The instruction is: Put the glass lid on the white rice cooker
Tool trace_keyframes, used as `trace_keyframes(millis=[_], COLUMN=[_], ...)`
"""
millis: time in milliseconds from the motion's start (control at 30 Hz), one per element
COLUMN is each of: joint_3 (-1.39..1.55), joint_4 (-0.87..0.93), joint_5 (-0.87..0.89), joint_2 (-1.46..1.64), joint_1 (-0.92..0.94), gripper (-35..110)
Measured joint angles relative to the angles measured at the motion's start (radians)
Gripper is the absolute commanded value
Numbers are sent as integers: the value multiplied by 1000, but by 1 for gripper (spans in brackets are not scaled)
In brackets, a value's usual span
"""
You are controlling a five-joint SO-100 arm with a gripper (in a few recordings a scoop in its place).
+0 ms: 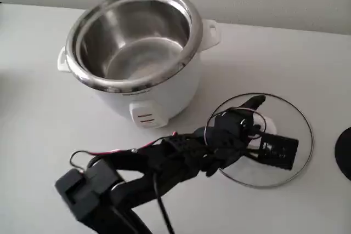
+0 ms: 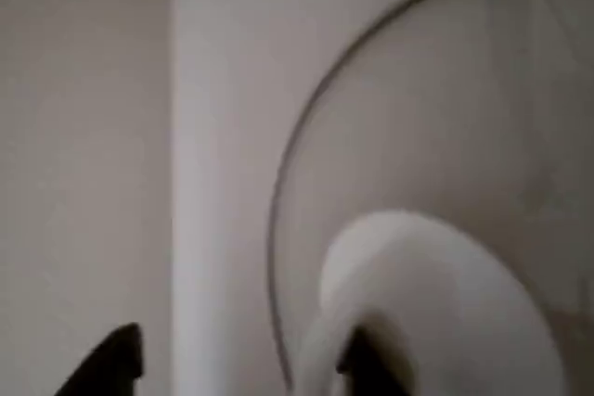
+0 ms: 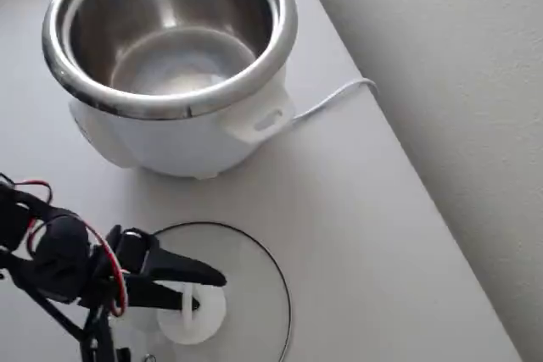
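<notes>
While the glass lid (image 3: 254,294) lies flat on the bench (image 1: 307,58) beside the open white rice cooker (image 1: 159,94), the claw (image 3: 199,290) straddles its knob (image 2: 436,294), jaws parted, not yet clenched.

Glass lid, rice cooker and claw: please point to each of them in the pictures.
glass lid (image 1: 285,163): fixed view, on bare glass near the rim.
white rice cooker (image 3: 182,146): overhead view, on its white side wall.
claw (image 3: 204,290): overhead view, between its fingertips at the lid's knob.
</notes>
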Motion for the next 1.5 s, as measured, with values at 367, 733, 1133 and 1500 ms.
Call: trace_keyframes(millis=[367,733,1133,1500], joint_3=[-86,-83,-75,140], joint_4=[-71,-69,46,138], joint_5=[12,173,373,449], joint_2=[-107,-89,74,672], joint_1=[12,35,137,167], gripper=[0,0,0,0])
